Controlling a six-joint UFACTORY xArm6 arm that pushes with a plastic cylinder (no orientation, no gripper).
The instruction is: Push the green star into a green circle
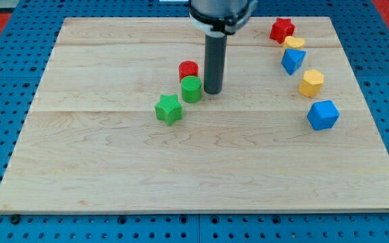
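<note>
The green star lies near the middle of the wooden board. The green circle stands just up and to the right of it, with a small gap between them. A red circle sits right behind the green circle, touching or nearly touching it. My tip is down on the board just right of the green circle, close to its side. The tip is well right of and above the green star.
At the view's upper right runs a curved line of blocks: a red star, a yellow block, a blue block, a yellow hexagon and a blue block. Blue pegboard surrounds the board.
</note>
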